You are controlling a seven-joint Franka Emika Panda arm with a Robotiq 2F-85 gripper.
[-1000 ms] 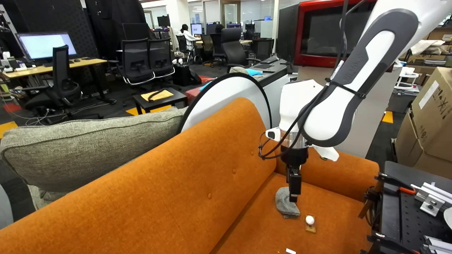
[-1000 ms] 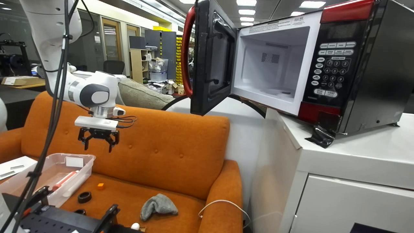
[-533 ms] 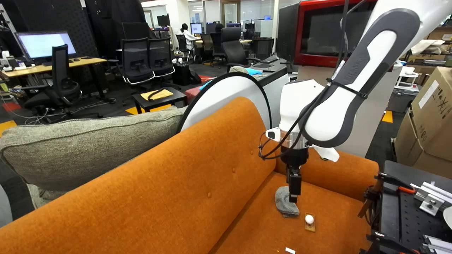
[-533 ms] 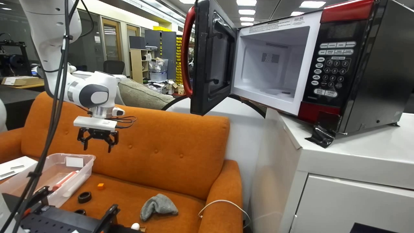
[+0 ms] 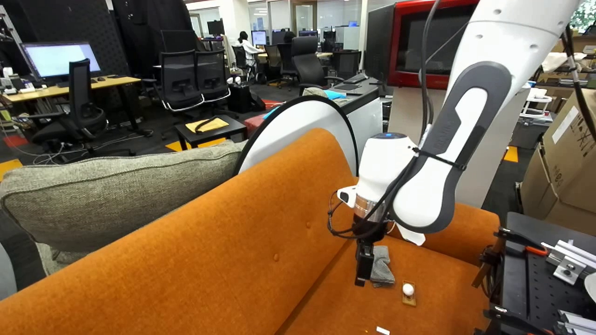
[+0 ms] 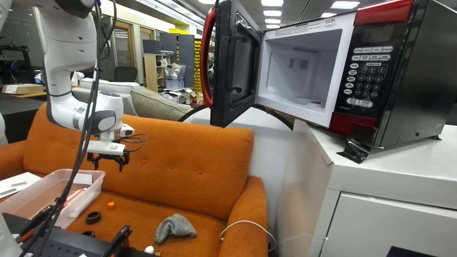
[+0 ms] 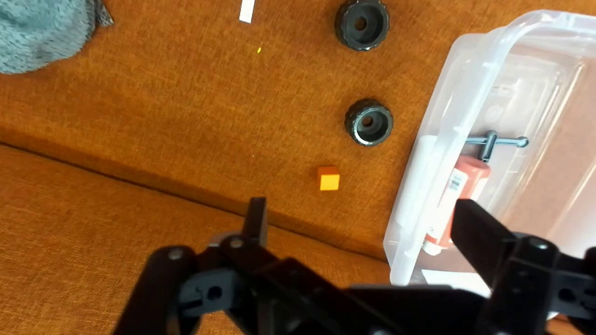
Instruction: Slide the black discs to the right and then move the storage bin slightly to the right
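Note:
Two black ring-like discs lie apart on the orange couch seat. In the wrist view, one disc [image 7: 374, 35] is near the top and one disc [image 7: 378, 126] is nearer the middle. In an exterior view, one disc [image 6: 93, 217] is plain and one disc [image 6: 88, 233] is partly hidden by the black table. The clear storage bin [image 7: 476, 95] is beside them; it also shows in an exterior view [image 6: 98, 184]. My gripper [image 7: 361, 207] is open and empty in the air near the backrest. It shows in both exterior views [image 5: 364, 277] [image 6: 109, 167].
An orange cube [image 7: 329, 181] lies near the bin. A grey cloth [image 6: 175, 227] and a white ball on a small wooden base [image 5: 409, 293] are on the seat. The bin holds a red-and-white bottle [image 7: 470, 172]. The couch backrest [image 6: 171, 153] rises behind; a black table [image 6: 68, 242] stands in front.
The arm has come down and shifted toward the backrest; the gripper is lower and farther left in an exterior view. The gripper stays open. Discs and bin look unmoved.

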